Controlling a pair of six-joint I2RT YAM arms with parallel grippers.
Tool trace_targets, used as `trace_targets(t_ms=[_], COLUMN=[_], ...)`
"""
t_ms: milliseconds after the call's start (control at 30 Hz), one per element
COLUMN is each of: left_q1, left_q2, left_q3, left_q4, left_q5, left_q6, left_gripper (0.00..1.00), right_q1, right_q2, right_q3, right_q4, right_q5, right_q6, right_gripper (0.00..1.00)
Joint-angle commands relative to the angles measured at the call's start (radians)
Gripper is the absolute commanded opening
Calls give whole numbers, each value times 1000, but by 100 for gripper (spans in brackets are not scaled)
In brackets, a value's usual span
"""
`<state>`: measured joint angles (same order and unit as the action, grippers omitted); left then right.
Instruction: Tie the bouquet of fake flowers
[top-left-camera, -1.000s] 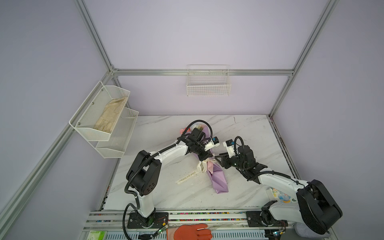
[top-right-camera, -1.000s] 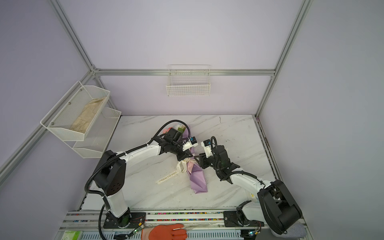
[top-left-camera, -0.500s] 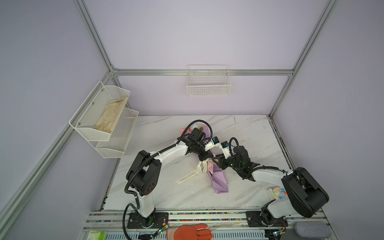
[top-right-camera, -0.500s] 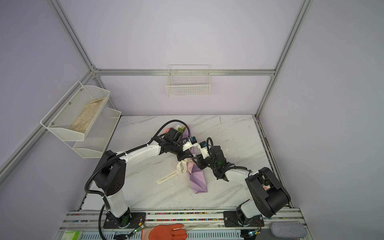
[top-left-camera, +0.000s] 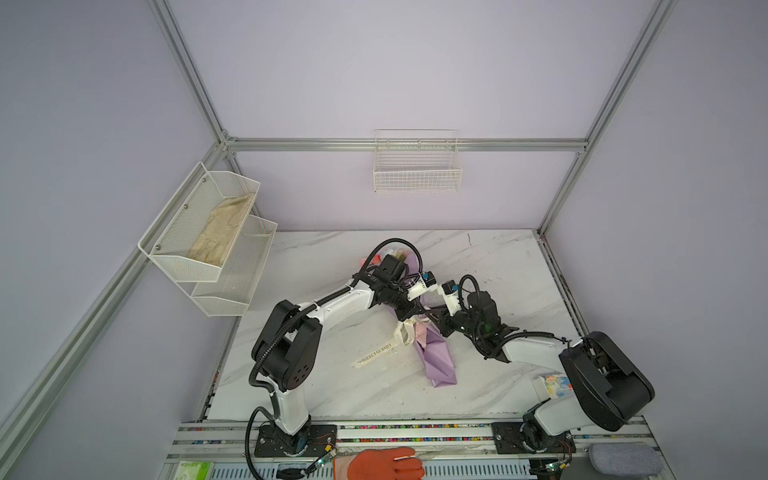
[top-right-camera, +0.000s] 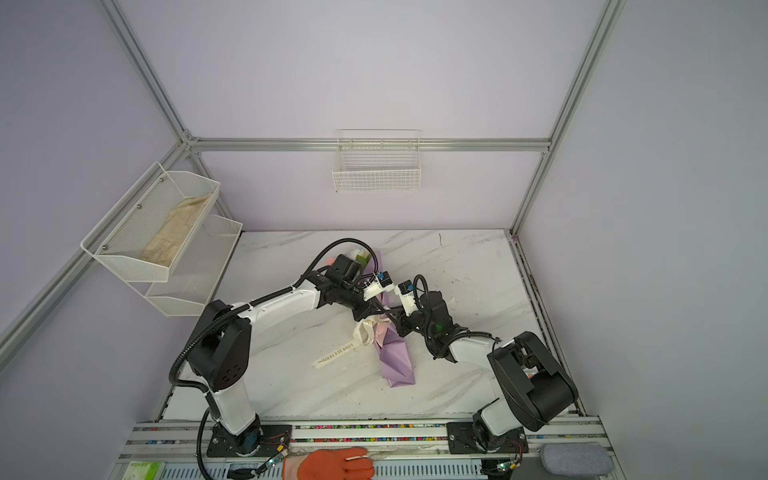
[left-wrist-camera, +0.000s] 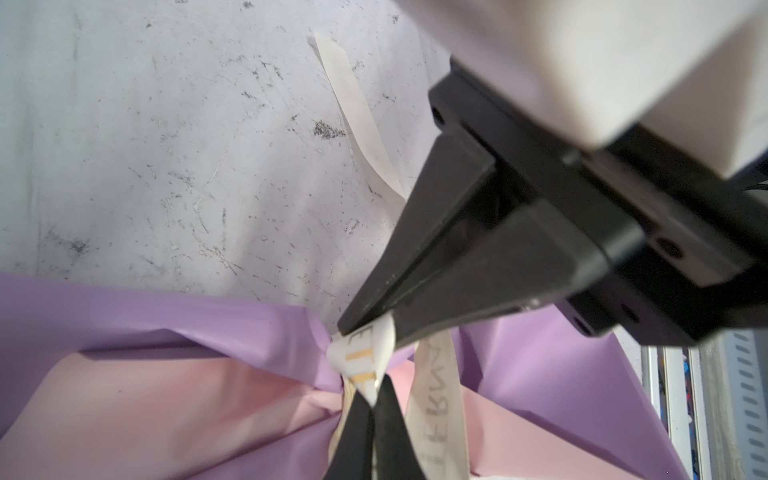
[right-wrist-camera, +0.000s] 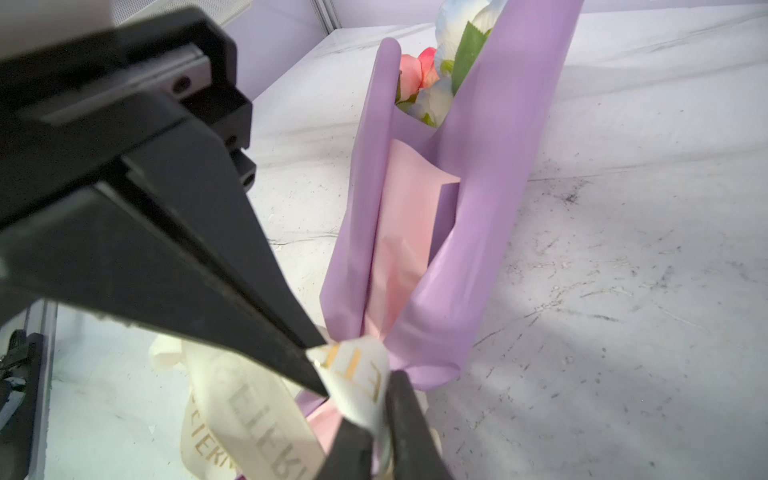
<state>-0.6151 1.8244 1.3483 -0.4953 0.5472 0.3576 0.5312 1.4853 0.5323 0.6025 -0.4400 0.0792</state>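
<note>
Two robot arms met over the middle of a white marble tabletop (top-left-camera: 332, 386). In a top view the bouquet (top-left-camera: 438, 357), a long lilac paper wrap, lay flat, with the fake flowers (top-left-camera: 392, 252) poking out at its far end behind the left arm. The left end effector (top-left-camera: 409, 318) and the right end effector (top-left-camera: 432, 322) came tip to tip at the wrap's pinched waist. A cream lettered ribbon (top-left-camera: 374, 356) trailed from there across the tabletop. On the back wall hung a wire basket (top-left-camera: 417, 180) with nothing showing in it. A two-tier mesh rack (top-left-camera: 183, 266) on the left wall held a beige cloth (top-left-camera: 220, 230) in its upper tier; the lower tier looked bare.

In the left wrist view the right end effector (left-wrist-camera: 368, 332) reached in, jaws closed on a fold of ribbon (left-wrist-camera: 361, 357) at the waist. The left end effector (left-wrist-camera: 373, 401) was pinched shut on the same fold.

The right wrist view showed the same double pinch, and roses and a green leaf (right-wrist-camera: 440, 83) at the wrap's open mouth.

The bundle looked light and likely to slide if tugged. Its paper seemed easily creased and the ribbon soft and slippery. The cinched waist seemed the firmest hold, with the ribbon tails for pulling.
</note>
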Motion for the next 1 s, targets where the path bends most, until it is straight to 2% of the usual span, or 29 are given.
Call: trace_targets(t_ms=[0,67,100,200,467,567,733,967], left_q1=[-1,3,7,25,113,115,108,74], left_q2=[-27,-38,-49,-116,-383,-459,-473,-428], left_q3=[-10,-19,-28,-94,-466,-576,-668,-668], left_q4=[-3,20,40,138,483,531,572,592], left_q5=[22,12,10,-2,-14,11,25,16], left_q6=[-9,-39,-61,-147,-446,-467,-530,-489], left_gripper=[8,18,27,40,63,64,65,67], right_q1=[6,7,7,7,7,7,7,7], right_q2=[-9,-8,-7,-7,-23,-26,-25,-26], right_q3=[-9,-10,-11,-17,-28,-18,-8,1], right_q4=[80,71,67,65,48,29,17,7], right_q5=[-6,-10,-6,14,39,48,57,60], right_q6=[-33,-30,-26,-1,46,57,75,83], right_gripper=[4,1,0,0,0,0,0,0])
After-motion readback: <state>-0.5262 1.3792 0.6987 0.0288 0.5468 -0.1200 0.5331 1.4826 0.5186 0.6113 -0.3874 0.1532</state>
